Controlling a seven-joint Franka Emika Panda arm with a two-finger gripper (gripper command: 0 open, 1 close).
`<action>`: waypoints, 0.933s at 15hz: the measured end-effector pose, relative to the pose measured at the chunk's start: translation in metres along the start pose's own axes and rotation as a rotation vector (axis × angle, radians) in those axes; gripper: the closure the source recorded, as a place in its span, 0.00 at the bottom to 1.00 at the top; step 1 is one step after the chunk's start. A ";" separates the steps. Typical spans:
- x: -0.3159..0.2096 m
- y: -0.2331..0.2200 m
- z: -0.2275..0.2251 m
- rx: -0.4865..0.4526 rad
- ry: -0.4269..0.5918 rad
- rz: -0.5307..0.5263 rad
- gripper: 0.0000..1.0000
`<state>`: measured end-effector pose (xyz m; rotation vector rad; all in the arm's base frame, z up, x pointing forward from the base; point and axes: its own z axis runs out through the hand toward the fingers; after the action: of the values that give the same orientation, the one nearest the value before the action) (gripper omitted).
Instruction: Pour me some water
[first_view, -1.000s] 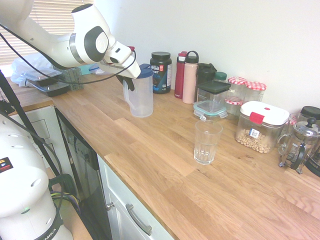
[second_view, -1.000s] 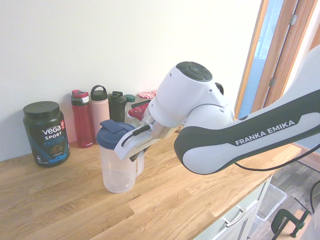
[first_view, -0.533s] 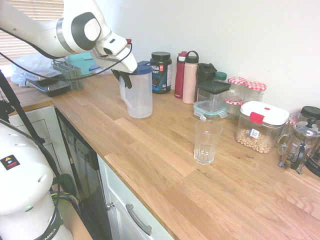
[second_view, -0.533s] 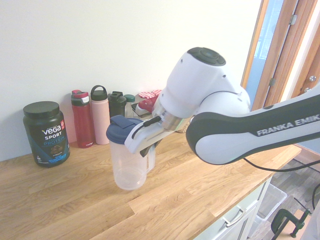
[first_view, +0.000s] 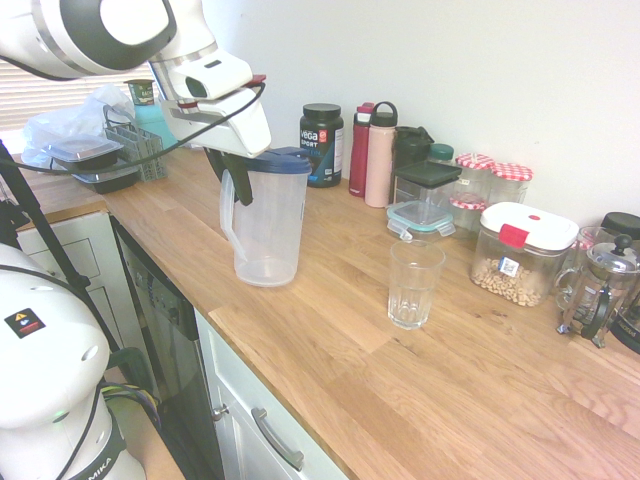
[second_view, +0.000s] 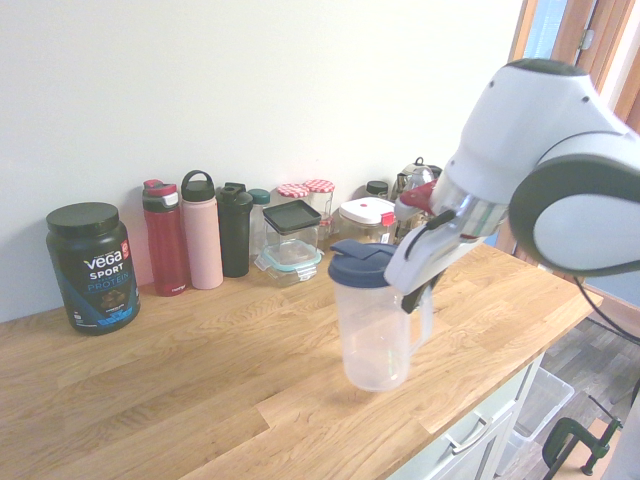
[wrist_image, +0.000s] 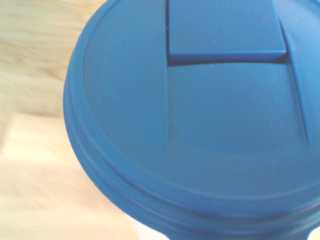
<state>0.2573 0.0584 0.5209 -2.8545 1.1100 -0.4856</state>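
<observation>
1. Gripper (first_view: 232, 178) in the upper left of the first exterior frame, clamped tight on the handle of the pitcher (first_view: 267, 222), pointing steeply down.
2. Pitcher upright, clear-walled, capped with a blue lid (wrist_image: 200, 130); seems lifted just clear of the wooden counter (first_view: 330, 330), left of frame centre.
3. In the second exterior frame, same pitcher (second_view: 375, 325) at lower centre-right, gripper (second_view: 418, 292) on its right-hand side.
4. Lid filling nearly the whole wrist frame, blurred wood at the left edge.
5. Empty glass (first_view: 414, 284) standing right of the pitcher, well apart, near the middle of the first exterior frame.
6. Along the wall behind: black protein tub (first_view: 321, 144), red bottle (first_view: 360, 150), pink bottle (first_view: 380, 155).
</observation>
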 end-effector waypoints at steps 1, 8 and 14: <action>0.007 0.018 -0.008 -0.001 -0.009 0.007 1.00; 0.055 0.140 -0.002 -0.084 -0.157 0.054 1.00; 0.116 0.220 0.005 -0.128 -0.206 0.093 1.00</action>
<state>0.1960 -0.1828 0.5153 -2.8600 1.2689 -0.1152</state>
